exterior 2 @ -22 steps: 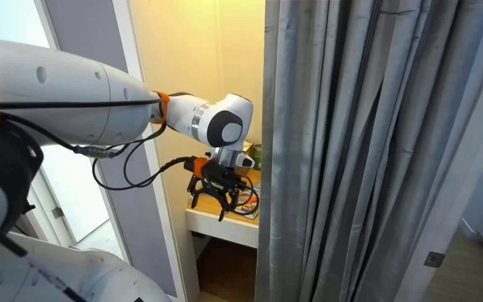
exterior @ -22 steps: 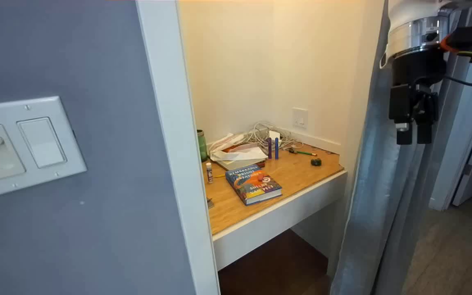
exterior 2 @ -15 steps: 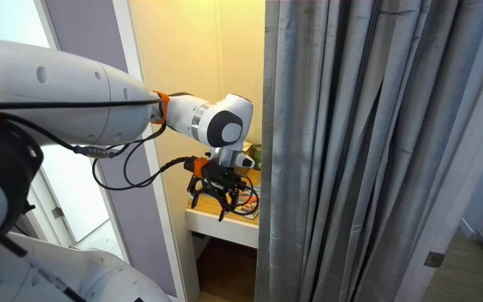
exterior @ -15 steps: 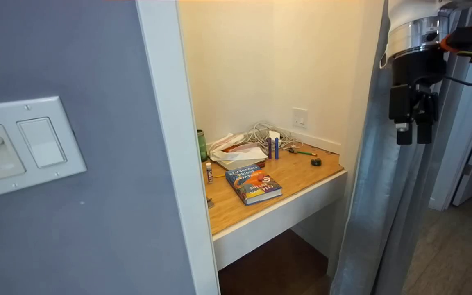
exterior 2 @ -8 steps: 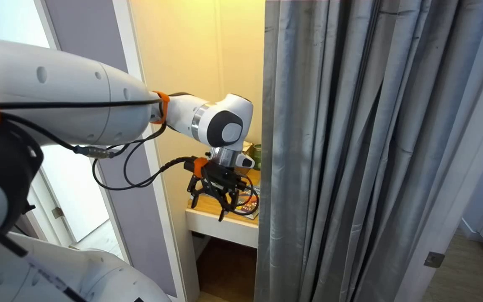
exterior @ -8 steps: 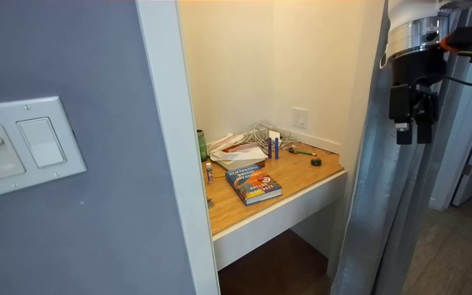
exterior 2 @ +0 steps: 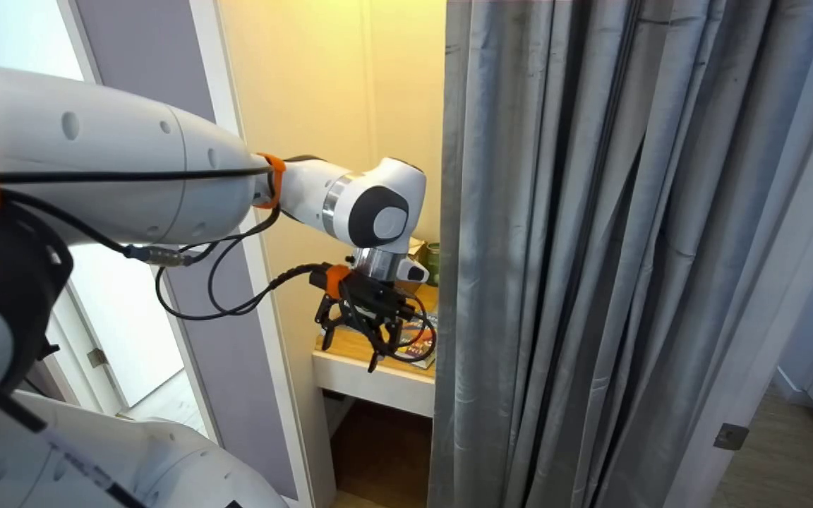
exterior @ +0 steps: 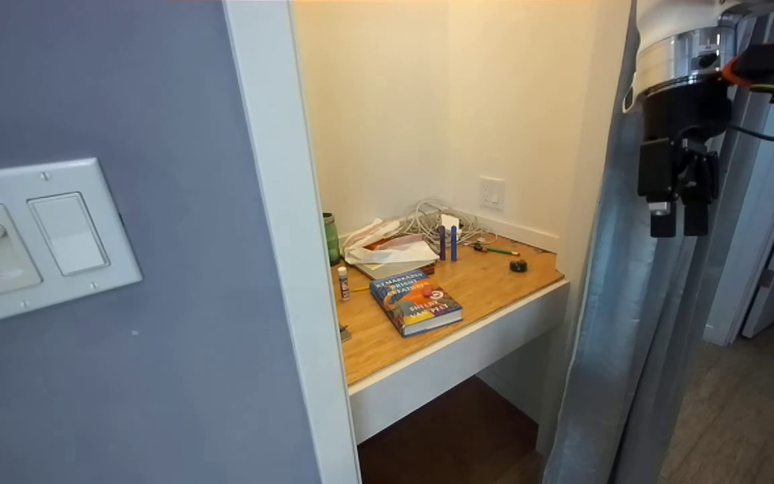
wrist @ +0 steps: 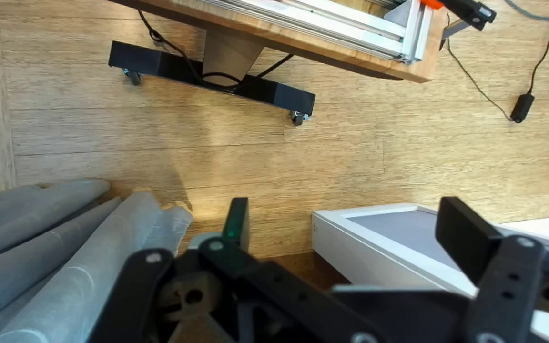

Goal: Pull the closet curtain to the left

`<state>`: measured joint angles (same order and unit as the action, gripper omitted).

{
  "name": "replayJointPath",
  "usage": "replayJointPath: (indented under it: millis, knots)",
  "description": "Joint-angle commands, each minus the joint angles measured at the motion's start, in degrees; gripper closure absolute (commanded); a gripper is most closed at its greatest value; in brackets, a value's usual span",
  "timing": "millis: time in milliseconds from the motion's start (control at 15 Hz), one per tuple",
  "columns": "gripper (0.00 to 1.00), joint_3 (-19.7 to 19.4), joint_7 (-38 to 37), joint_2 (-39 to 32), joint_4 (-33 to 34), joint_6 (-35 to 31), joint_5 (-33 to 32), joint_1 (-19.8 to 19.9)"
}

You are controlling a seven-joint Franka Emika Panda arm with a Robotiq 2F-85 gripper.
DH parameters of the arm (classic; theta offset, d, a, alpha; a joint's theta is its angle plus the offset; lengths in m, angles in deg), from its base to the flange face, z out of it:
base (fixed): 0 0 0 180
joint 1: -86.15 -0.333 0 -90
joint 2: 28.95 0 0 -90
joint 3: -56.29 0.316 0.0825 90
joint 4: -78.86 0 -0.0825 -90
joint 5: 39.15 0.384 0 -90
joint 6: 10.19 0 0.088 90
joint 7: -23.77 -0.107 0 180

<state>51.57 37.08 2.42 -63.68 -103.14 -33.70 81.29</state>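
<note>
Wrist view: end effector (wrist: 346,224) spread wide; planked floor (wrist: 255,162) below; closet curtain (wrist: 79,271) near.

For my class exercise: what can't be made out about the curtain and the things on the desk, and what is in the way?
Curtain: top cut off by the upper edge in both exterior views.
Green jar: in an exterior view, white trim hides one side.
Papers: in an exterior view, they hide most of what lies beneath.
Small dark object: too small in an exterior view to identify.
</note>
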Motion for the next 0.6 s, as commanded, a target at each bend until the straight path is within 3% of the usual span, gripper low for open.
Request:
replayJointPath:
  millis: [0,267,533]
  knots:
    - [0.0,0.76,0.34,-0.06,0.07,0.1,0.31,0.87]
    - [0.0,1.34,-2.06,-1.16,1.79,1.15,1.24,0.91]
    - [0.0,8.42,-20.62,0.28,9.91,5.19,3.61,1.08]
